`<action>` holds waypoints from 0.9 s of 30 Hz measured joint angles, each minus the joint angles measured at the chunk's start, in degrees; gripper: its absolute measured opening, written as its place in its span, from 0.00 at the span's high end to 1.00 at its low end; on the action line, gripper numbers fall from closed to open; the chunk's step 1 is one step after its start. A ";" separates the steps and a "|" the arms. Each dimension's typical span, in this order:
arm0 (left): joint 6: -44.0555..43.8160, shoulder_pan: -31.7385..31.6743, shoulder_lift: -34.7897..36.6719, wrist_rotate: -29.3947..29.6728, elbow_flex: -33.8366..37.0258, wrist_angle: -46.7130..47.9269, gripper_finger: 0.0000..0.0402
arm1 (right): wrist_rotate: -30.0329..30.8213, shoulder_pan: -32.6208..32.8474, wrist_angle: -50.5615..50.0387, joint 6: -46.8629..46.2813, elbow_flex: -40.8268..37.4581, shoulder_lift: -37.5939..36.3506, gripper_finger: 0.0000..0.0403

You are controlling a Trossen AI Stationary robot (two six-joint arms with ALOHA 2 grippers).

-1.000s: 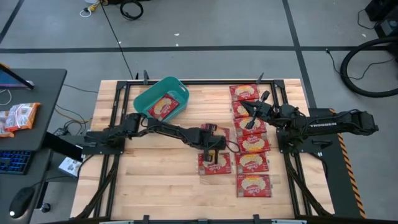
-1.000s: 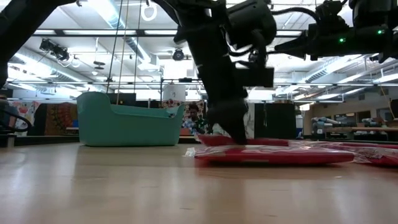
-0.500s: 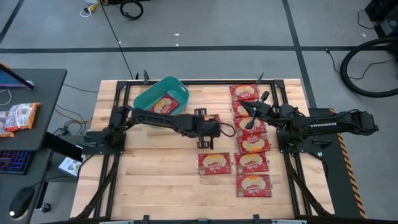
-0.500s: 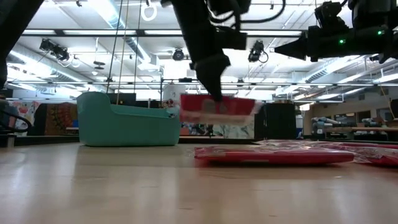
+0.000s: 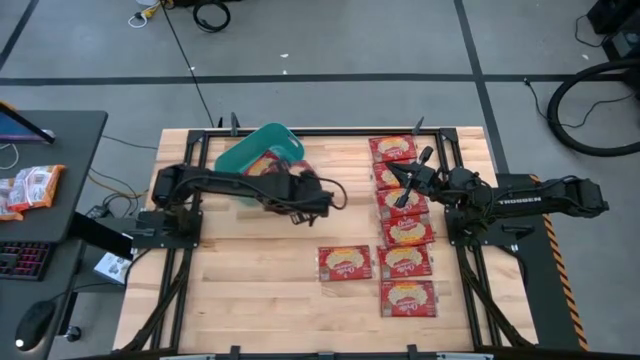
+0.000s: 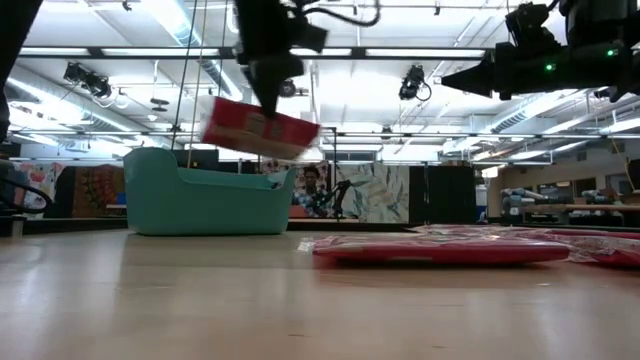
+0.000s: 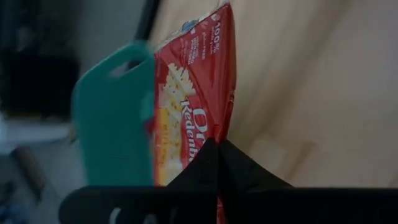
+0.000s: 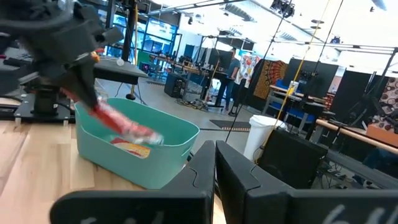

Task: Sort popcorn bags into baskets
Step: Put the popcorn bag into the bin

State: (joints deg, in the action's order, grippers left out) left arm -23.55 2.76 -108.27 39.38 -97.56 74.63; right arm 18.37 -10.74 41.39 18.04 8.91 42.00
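My left gripper (image 5: 303, 182) is shut on a red popcorn bag (image 6: 262, 128) and carries it in the air by the right end of the teal basket (image 5: 258, 155). The right wrist view shows this bag (image 8: 121, 129) just over the basket's rim (image 8: 177, 134). Another bag (image 5: 262, 168) lies inside the basket. Several more bags lie flat on the table, in a column at the right (image 5: 407, 262) and one beside it (image 5: 345, 262). My right gripper (image 5: 395, 178) hovers shut above that column, touching nothing. My left gripper pinches the bag between its two fingers at the middle of one edge (image 7: 208, 135). The fingers (image 6: 268, 95) come from above, slanting down. The bag hangs below them, tilted with its right end lower, clear of the table and the basket.
An orange-and-white snack packet (image 5: 30, 188) lies on the dark side desk left of the table. Black frame rails (image 5: 320, 131) run along the table's far edge. Bare wood lies at the near left (image 5: 250, 290). A person (image 6: 315, 190) stands far behind the table.
My left gripper has risen and gone toward the table's far left, to the basket, rolling its wrist as it went. The bag it holds has come up off the table beside the flat bags and now hangs tilted by the basket's rim.
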 joint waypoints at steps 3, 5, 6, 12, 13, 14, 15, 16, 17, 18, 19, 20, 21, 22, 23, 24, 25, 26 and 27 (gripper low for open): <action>-4.32 -0.40 1.61 1.88 2.83 2.22 1.00 | 0.00 0.00 0.08 -0.01 0.00 0.00 0.95; -5.68 -0.99 2.70 1.88 5.80 1.72 1.00 | 0.00 0.00 0.00 -0.02 0.00 0.00 0.95; -5.87 -1.34 3.30 1.86 7.40 1.19 1.00 | -0.02 0.00 0.08 -0.02 0.00 0.00 0.95; -5.83 -4.93 5.92 2.96 16.13 -3.06 1.00 | 0.00 0.00 0.17 -0.07 0.00 0.00 0.95; -5.80 -5.68 6.13 2.91 17.28 -3.63 1.00 | -0.02 0.00 0.20 -0.07 0.00 0.00 0.95; -5.66 -6.46 6.30 2.98 18.47 -4.42 1.00 | -0.02 0.00 0.24 -0.07 0.00 0.00 0.95; -5.36 -7.22 6.42 3.03 19.48 -5.25 1.00 | -0.01 0.00 0.29 -0.07 0.00 0.00 0.95; -4.70 -8.04 6.51 3.10 20.61 -6.33 1.00 | -0.02 0.00 0.32 -0.07 0.00 0.00 0.95; -3.94 -8.79 6.54 3.14 21.64 -7.56 1.00 | -0.02 0.00 0.45 -0.07 0.00 0.00 0.95; -2.74 -9.51 6.56 3.21 22.67 -9.05 1.00 | -0.02 0.00 0.52 -0.07 0.00 0.00 0.95; -1.64 -10.20 6.56 3.25 23.60 -10.92 1.00 | -0.02 0.00 0.52 -0.07 0.00 0.00 0.95; -0.70 -10.90 6.56 3.27 24.43 -12.60 1.00 | -0.02 0.00 0.50 -0.07 0.00 0.00 0.95; 0.20 -11.59 6.56 3.23 25.09 -13.62 1.00 | -0.02 0.00 0.50 -0.09 0.00 0.00 0.95; 0.53 -12.30 6.56 3.26 25.65 -14.28 1.00 | -0.02 0.00 0.48 -0.12 0.00 0.00 0.95; 0.70 -12.95 6.62 3.40 26.34 -14.71 1.00 | -0.02 0.00 0.48 -0.28 0.00 0.00 0.95; 0.82 -13.50 6.62 3.52 27.02 -15.15 1.00 | -0.02 0.00 0.49 -0.31 0.00 0.00 0.95; 1.25 -14.01 6.62 3.92 27.69 -15.67 1.00 | -0.02 0.00 0.46 -0.31 0.00 0.00 0.95; 1.58 -14.40 6.62 4.63 28.33 -16.21 1.00 | -0.02 0.00 0.48 -0.31 0.00 0.00 0.95; 1.71 -14.71 6.62 5.22 28.86 -16.72 0.99 | -0.02 0.00 0.49 -0.31 0.00 0.00 0.95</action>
State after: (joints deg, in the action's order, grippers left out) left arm -21.85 -11.94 -101.65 44.59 -68.70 57.91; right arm 18.35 -10.74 41.87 17.74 8.91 42.00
